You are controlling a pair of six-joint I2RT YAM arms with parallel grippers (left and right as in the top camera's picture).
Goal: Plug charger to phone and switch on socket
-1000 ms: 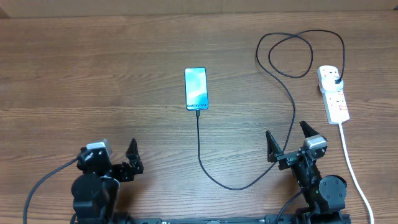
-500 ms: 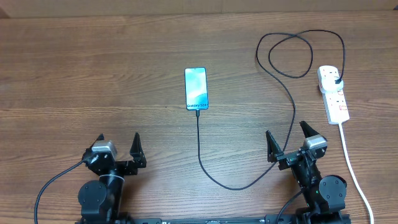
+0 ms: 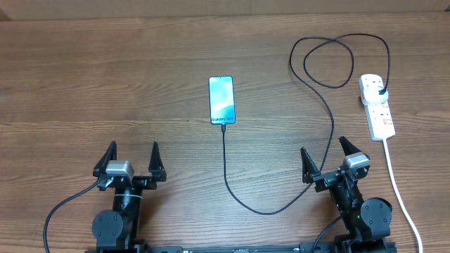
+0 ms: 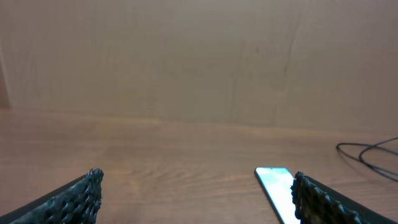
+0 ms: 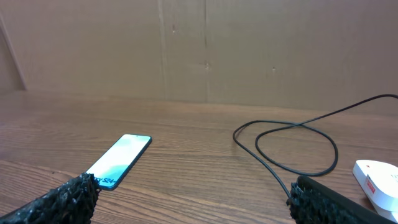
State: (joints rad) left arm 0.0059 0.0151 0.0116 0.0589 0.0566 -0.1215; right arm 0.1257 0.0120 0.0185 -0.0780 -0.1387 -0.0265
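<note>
Phone (image 3: 221, 100) lies flat, screen up and lit, mid-counter, long side running away from the arms. Same spot as a second ago.

Charger (image 3: 330, 116): thin black cable. Its connector tip (image 3: 223, 126) meets the phone's near short edge. From there the cable runs toward the arms, curves right, passes close to the right gripper (image 3: 323, 145), climbs to a loose loop at the far right, and ends at a black plug (image 3: 380, 93) seated in the socket (image 3: 377, 105). The lay of the cable has not changed.

Socket: white strip at the right side of the counter (image 3: 105, 70), with its white cord (image 3: 399, 188) trailing toward the near edge. Switch position is too small to read.

Left gripper (image 3: 133, 145): this is the one change. A second ago it sat a little nearer the near edge, turned at an angle. Half a second ago it was partway round. Now it is squared up, fingers pointing straight out over the counter, spread wide, holding nothing. Its wrist view shows the phone low on the right, just by the right finger.

Right gripper: no shift from the earlier frames. Fingers spread wide, nothing between them, held well above the counter at the near edge. Its wrist view shows the phone on the left, the cable loop in the centre and the socket end at the right.

A cardboard wall (image 5: 199, 43) stands behind the counter.
</note>
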